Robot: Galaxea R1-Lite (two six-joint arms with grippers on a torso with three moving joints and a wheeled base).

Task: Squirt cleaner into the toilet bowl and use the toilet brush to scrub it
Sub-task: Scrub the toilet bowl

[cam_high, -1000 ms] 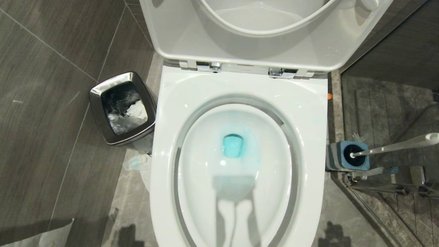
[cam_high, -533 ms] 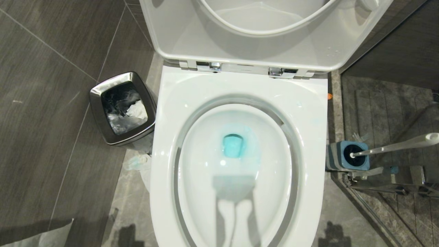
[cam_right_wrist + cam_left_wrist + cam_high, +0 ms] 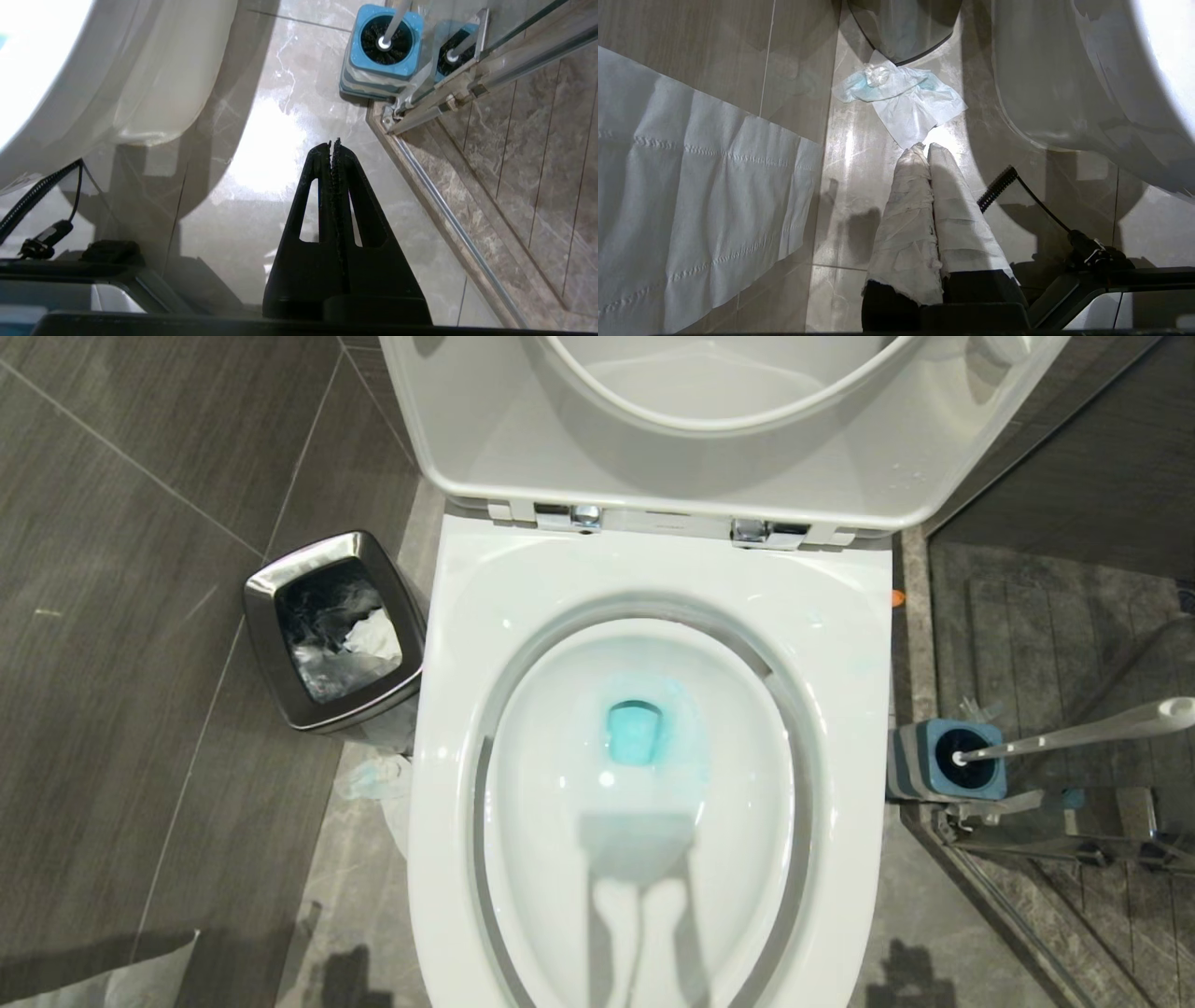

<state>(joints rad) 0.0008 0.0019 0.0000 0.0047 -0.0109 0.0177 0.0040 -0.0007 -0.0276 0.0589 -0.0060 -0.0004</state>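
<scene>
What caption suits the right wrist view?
Right gripper, fingers shut, hangs over floor between toilet bowl and toilet brush in its holder.

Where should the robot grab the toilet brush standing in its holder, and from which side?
Grip the toilet brush on its slim handle, probably partway up, above the blue-topped holder that hides the bristles. It stands on the robot's right of the toilet bowl, beside the glass shower door, so the right gripper, now shut over the floor, should open and come from the open toilet side.
</scene>
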